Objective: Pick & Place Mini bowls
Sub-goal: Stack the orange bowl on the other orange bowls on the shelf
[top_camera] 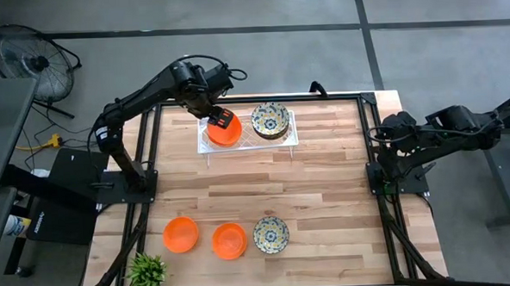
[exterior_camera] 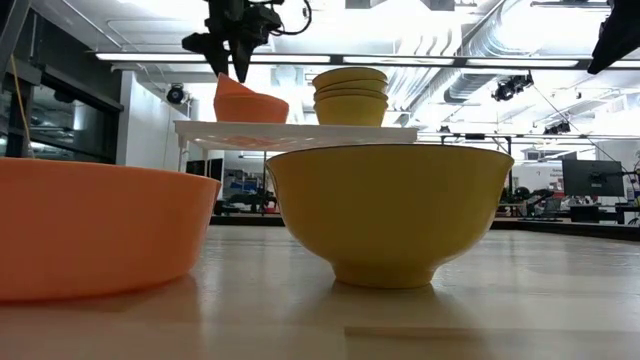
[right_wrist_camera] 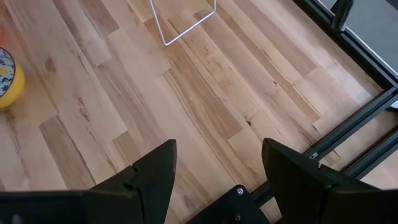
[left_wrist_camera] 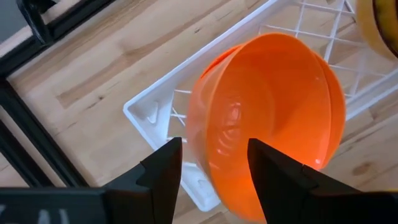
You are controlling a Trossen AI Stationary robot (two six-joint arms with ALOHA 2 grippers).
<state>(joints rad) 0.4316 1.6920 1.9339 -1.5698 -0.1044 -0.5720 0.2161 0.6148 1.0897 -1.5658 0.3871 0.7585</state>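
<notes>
While the left gripper (top_camera: 222, 118) is hanging over the left part of the white tray (top_camera: 291, 140) at the far side of the table (top_camera: 326, 192), its two fingers (left_wrist_camera: 163, 171) are standing apart on either side of the rim of an orange bowl (left_wrist_camera: 267, 118). From the left wrist view the fingers are not pressing on the rim, so the gripper is looking open and is not gripping anything. This orange bowl is lying in the tray, tilted, and it seems to be nested on another orange one; how many are stacked there I cannot tell. Just beside it, in the right part of the same tray, a stack of floral bowls (top_camera: 270, 120) is sitting upright.

Near the front edge of the table, three more bowls are waiting in a row: an orange bowl at the left (top_camera: 180, 234), a second orange bowl in the middle (top_camera: 229, 241) and a floral bowl at the right (top_camera: 270, 235). They are close together but not touching. A small green plant (top_camera: 146, 272) is standing at the front left corner.

The right gripper (right_wrist_camera: 217, 174) is resting at the right edge of the table, well apart from all bowls, with its fingers partly open and holding nothing.
</notes>
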